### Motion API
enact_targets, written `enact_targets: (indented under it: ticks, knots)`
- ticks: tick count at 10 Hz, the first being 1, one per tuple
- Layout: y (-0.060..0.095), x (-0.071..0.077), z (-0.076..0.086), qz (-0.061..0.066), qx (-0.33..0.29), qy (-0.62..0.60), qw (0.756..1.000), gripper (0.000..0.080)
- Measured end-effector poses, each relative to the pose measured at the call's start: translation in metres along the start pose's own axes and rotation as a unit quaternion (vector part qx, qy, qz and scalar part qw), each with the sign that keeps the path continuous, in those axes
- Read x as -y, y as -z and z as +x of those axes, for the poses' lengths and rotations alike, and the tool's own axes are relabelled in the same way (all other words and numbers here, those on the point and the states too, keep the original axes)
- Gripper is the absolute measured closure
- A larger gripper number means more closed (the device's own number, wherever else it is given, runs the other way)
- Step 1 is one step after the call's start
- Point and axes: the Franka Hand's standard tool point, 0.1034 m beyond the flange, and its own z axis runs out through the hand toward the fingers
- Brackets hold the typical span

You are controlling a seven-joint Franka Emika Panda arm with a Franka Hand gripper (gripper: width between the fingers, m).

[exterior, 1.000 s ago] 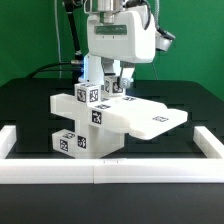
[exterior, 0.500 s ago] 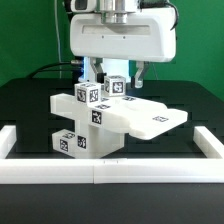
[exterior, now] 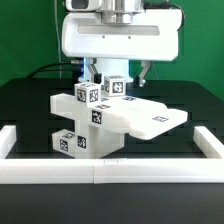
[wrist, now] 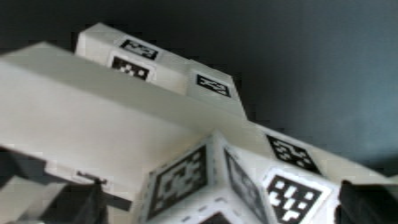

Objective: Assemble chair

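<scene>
- Beneath the hand [exterior: 118, 76] stands the chair [exterior: 105, 120], a stack of matte white blocky parts on the black tabletop [exterior: 30, 105].
- In the exterior view the hand hangs from the glossy white robot body [exterior: 120, 40], its two fingers spread wide apart, one on each side of a small tagged cube [exterior: 119, 87].
- That cube sits at the top of the chair, directly below the hand; the fingers flank it, and whether either one touches it cannot be told.
- Just beside the cube, toward the exterior view's left, sits a second tagged block [exterior: 84, 95] on the same stack.
- Lower than the hand, a flat slab [exterior: 150, 118] reaches out from the stack toward the exterior view's right.
- Further down, the lowest block [exterior: 70, 142] carries two more square black-and-white tags and rests on the tabletop.
- Well in front of the hand, a plain white border rail [exterior: 100, 170] runs across the tabletop.
- From the wrist view, the chair [wrist: 125, 100] fills most of the picture: a broad white face with tags along one edge, and a tagged cube [wrist: 222, 175] close to the camera.
- Dark shapes at one corner of the wrist view are too blurred to identify.
</scene>
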Motion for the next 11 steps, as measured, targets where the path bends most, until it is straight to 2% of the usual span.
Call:
enact_targets:
  ticks: [4, 6, 7, 8, 9, 10, 11]
  knots:
    - [-0.0001, -0.0049, 0.0009, -0.004, 0.001, 0.129, 0.992, 0.015]
    - [-0.0001, -0.0053, 0.001, -0.005, 0.001, 0.149, 0.989, 0.015]
    - [-0.0003, -0.0054, 0.0009, -0.005, 0.001, 0.149, 0.989, 0.027]
    - [-0.0003, -0.0054, 0.0009, -0.005, 0.001, 0.145, 0.989, 0.027]
    - [-0.0003, -0.0054, 0.0009, -0.005, 0.001, 0.131, 0.991, 0.0471]
    - [-0.0003, -0.0054, 0.0009, -0.005, 0.001, 0.131, 0.991, 0.0471]
    - [-0.0004, -0.0051, 0.0008, -0.003, 0.001, 0.099, 0.995, 0.0514]
